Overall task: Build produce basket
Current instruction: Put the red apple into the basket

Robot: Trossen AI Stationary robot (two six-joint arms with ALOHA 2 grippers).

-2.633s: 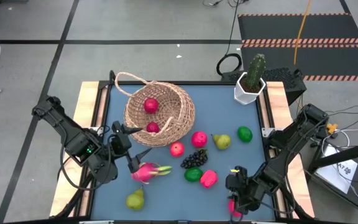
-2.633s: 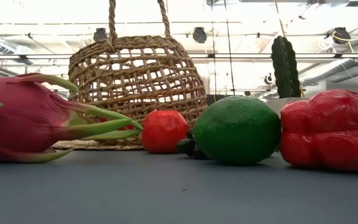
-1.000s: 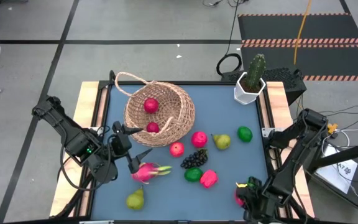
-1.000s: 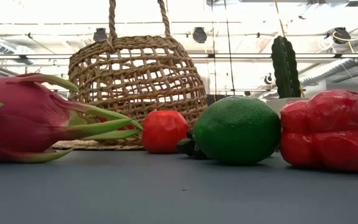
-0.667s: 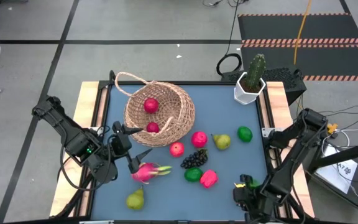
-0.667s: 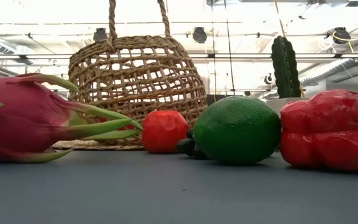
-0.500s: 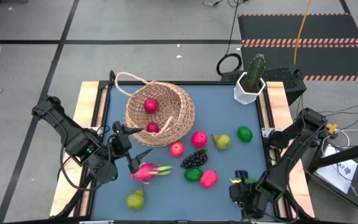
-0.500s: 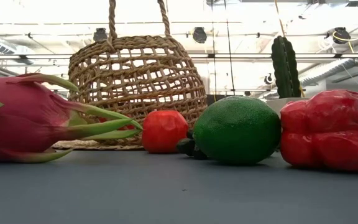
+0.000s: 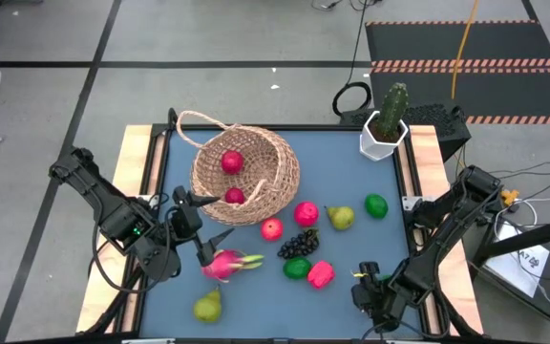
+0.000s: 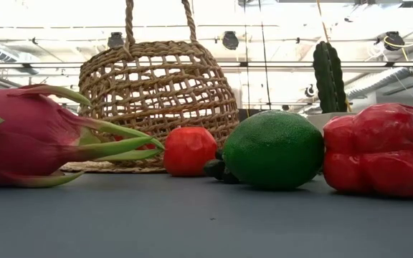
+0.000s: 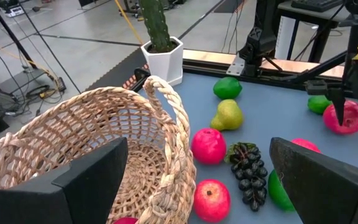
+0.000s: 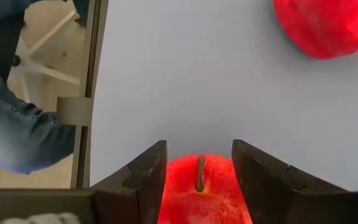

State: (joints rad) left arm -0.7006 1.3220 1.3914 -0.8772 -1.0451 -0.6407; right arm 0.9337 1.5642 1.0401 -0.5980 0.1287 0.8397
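From above, the right gripper (image 9: pixel 369 298) hangs over the table's near right corner, the fruit beneath it hidden; the left gripper (image 9: pixel 201 234), spread and empty, waits beside the basket (image 9: pixel 244 174), which stands upright with two red fruits inside. At table height, no gripper shows. The left wrist view puts the basket just ahead of its fingers. The right wrist view shows a red apple (image 12: pixel 201 190) between that gripper's fingers (image 12: pixel 146 180), flanked but not visibly clamped. Risk: a loose, off-centre squeeze could roll the apple away.
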